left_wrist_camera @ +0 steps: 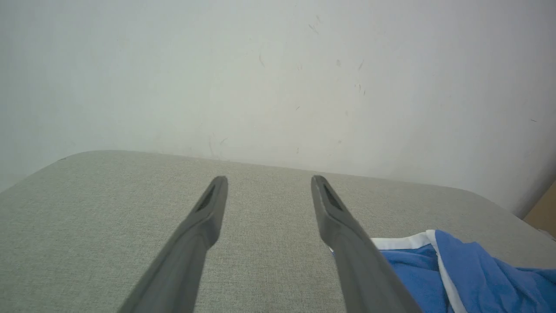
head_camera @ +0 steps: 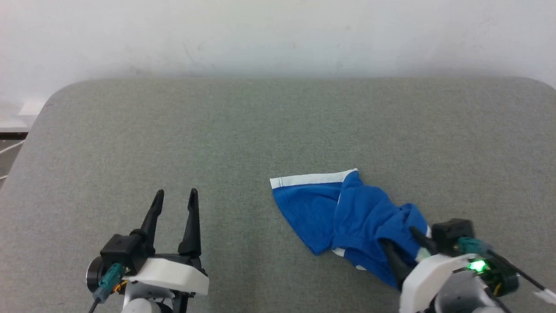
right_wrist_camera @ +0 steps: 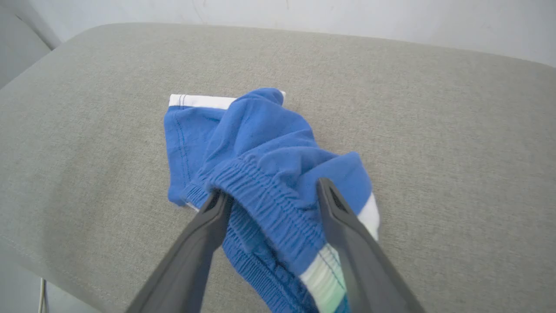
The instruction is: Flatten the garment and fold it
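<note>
The garment (head_camera: 347,213) is a crumpled heap of bright blue shorts with white hem trim, lying right of centre on the grey padded table (head_camera: 173,130). Its gathered elastic waistband (right_wrist_camera: 265,191) bunches up between the fingers of my right gripper (head_camera: 397,235), whose jaws stand open around it (right_wrist_camera: 271,189). A white side stripe (right_wrist_camera: 323,274) lies against the right finger. My left gripper (head_camera: 176,192) hovers open and empty over bare table to the left of the shorts. In the left wrist view, the left gripper (left_wrist_camera: 269,179) has the garment (left_wrist_camera: 478,269) just beyond its right finger.
A pale wall (head_camera: 278,34) runs behind the table's far edge. The table's rounded left corner (head_camera: 47,104) drops off to a floor with cables. A brown edge (left_wrist_camera: 543,208) shows past the table's right end.
</note>
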Tool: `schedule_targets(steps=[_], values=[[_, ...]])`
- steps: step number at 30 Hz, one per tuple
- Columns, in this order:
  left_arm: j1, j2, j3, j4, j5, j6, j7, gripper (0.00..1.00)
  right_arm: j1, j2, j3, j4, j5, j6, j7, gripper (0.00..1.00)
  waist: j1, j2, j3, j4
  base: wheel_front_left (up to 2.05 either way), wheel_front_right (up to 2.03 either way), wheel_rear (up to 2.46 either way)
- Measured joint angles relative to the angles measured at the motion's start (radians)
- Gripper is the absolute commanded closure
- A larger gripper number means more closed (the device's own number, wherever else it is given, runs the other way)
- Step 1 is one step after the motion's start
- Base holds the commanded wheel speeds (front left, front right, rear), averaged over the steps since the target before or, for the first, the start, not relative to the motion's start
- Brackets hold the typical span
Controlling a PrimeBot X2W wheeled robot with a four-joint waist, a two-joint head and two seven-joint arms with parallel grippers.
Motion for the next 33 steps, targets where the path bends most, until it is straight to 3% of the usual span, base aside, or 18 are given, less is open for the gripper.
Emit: schedule_targets(steps=[3, 9, 19, 20, 21, 22, 23, 28, 33], values=[[0.002, -0.001, -0.004, 0.001, 0.0, 0.0, 0.0, 0.0, -0.002, -0.007, 0.063, -0.007, 0.008, 0.0, 0.041, 0.0, 0.0, 0.0, 0.001, 0.008, 0.0, 0.0, 0.0], [0.002, -0.003, -0.007, 0.002, -0.001, 0.0, 0.0, 0.0, -0.023, -0.034, 0.086, -0.012, 0.02, 0.0, 0.056, 0.0, 0.0, 0.0, 0.01, 0.019, 0.0, 0.0, 0.0], [-0.009, -0.004, -0.006, 0.0, -0.003, 0.0, 0.0, 0.0, -0.136, -0.148, 0.295, 0.094, 0.048, 0.0, 0.167, 0.0, 0.0001, 0.0, 0.053, 0.018, 0.0, 0.0, 0.0], [-0.009, -0.004, -0.005, 0.0, -0.004, 0.0, 0.0, 0.0, -0.15, -0.157, 0.31, 0.114, 0.055, 0.0, 0.18, 0.08, 0.0001, 0.0, 0.058, 0.017, 0.0, 0.0, 0.0], [-0.009, -0.004, -0.005, 0.001, -0.004, 0.0, 0.0, 0.0, -0.164, -0.168, 0.323, 0.135, 0.056, 0.0, 0.192, 0.55, 0.0001, 0.0, 0.062, 0.017, 0.0, 0.0, 0.0], [-0.009, -0.004, -0.005, 0.002, -0.004, -0.001, 0.0, 0.0, -0.175, -0.176, 0.332, 0.151, 0.057, 0.0, 0.199, 0.93, 0.0001, 0.0, 0.067, 0.017, 0.0, 0.0, 0.0], [-0.01, -0.005, -0.005, 0.002, -0.004, -0.003, 0.0, 0.0, -0.184, -0.179, 0.337, 0.166, 0.066, 0.0, 0.205, 1.0, 0.0002, 0.0, 0.07, 0.017, 0.0, 0.0, 0.0], [-0.017, -0.005, -0.005, 0.004, -0.007, -0.008, 0.0, 0.0, -0.212, -0.191, 0.357, 0.202, 0.09, 0.0, 0.2, 1.0, 0.0001, 0.0, 0.075, 0.017, 0.0, 0.0, 0.0], [-0.018, -0.006, -0.001, 0.007, -0.008, -0.008, 0.0, 0.0, -0.227, -0.163, 0.292, 0.172, 0.105, 0.0, 0.076, 1.0, 0.0001, 0.0, 0.062, 0.01, 0.0, 0.0, 0.0]])
